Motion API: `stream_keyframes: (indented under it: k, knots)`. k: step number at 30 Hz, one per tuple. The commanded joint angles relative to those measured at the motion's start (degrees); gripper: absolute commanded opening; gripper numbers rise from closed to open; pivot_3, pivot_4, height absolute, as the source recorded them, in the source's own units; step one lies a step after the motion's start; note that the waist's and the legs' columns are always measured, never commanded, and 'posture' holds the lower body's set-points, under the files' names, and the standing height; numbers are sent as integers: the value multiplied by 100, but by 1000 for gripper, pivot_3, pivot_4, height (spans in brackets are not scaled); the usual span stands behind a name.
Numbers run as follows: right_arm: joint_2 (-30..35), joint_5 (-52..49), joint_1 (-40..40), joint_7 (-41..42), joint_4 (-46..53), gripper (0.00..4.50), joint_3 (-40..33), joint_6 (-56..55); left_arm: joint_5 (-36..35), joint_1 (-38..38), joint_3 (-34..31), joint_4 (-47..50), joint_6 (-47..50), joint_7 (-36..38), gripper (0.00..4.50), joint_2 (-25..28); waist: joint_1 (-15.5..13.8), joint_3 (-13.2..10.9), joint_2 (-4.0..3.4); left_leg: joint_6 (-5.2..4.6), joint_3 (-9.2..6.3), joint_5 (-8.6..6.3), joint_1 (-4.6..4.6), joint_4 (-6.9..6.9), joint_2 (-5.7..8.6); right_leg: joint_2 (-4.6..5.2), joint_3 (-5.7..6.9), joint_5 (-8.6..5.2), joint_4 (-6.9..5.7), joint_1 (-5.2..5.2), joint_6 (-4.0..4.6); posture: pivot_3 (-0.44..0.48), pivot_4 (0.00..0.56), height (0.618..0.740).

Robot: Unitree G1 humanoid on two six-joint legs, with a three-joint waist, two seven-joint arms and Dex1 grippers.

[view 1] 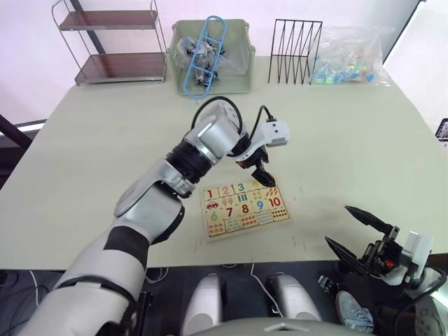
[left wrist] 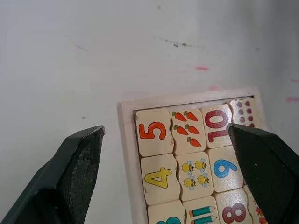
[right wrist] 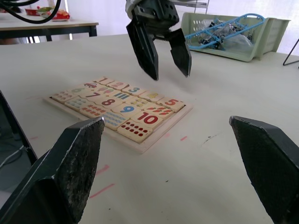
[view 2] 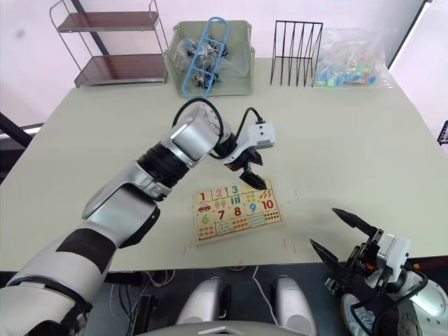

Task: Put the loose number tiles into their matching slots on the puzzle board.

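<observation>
Table [view 1: 364, 140]: carries board [view 1: 245, 225] near front edge. Board: top row reads 1 to 5, tile 5 [left wrist: 153, 131] seated in corner slot beside tile 4 [left wrist: 159, 178]; no loose tiles visible. Left gripper [right wrist: 163, 56]: jaws spread wide, empty, poised above tile 5. Right gripper [view 1: 353, 227]: jaws wide, empty, well apart from board. Judged step: final placement complete. Next: lift left arm clear, verify tiles flush.

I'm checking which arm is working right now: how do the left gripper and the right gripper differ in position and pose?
The left gripper is stretched out over the table, hanging just above the puzzle board's corner by the 5 tile; the right gripper sits back at the table's near edge, away from the board. The left gripper points down at the board, while the right gripper points forward across the table. Both are open and hold nothing.
</observation>
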State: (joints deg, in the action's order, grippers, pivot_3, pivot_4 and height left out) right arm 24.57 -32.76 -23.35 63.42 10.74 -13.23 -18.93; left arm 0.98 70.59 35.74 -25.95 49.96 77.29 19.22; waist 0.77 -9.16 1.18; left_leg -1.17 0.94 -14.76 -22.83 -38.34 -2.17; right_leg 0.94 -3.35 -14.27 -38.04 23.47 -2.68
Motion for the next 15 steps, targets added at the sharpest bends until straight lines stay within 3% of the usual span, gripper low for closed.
stream_keyframes:
  k: [1, 7, 10, 12, 15]
  knots:
    - [59, -89, -19, 15, 122, 4500, -73, -45, -127, -40, -414, 37, -321, -172, 4457, 8, -3, 0, 0, 0, 0, 0, -1, 0, 0, 0, 0, 0, 0, 0, 0, 0, 150, 740]
    - [102, -128, -48, 30, 121, 4500, -132, -36, -689, -794, -1438, 288, -1021, -601, 4457, -132, 2, 1, -2, 0, 1, 0, 1, 0, 0, 1, -1, 4, -1, 0, 6, 0, 150, 740]
    - [119, -143, -65, 35, 116, 4500, -147, -35, -709, -1157, -1613, 399, -1546, -773, 3715, -90, -3, 1, -2, 0, 0, 0, 0, 0, -1, 1, 0, 12, -2, 0, 17, 0, 150, 740]
    - [129, -152, -67, 29, 122, 4500, -148, -27, -664, -1256, -1602, 344, -1705, -823, 2940, -47, -7, 1, -2, 0, 1, 0, 1, -1, -1, 1, -1, 13, -2, 0, 19, 0, 150, 740]
    - [144, -161, -58, 16, 132, 4500, -146, -15, -744, -1402, -1688, 247, -1993, -803, 1352, -36, -13, 1, -2, 0, 1, 0, 0, -1, 0, 1, -1, 13, -2, 0, 19, 0, 150, 740]
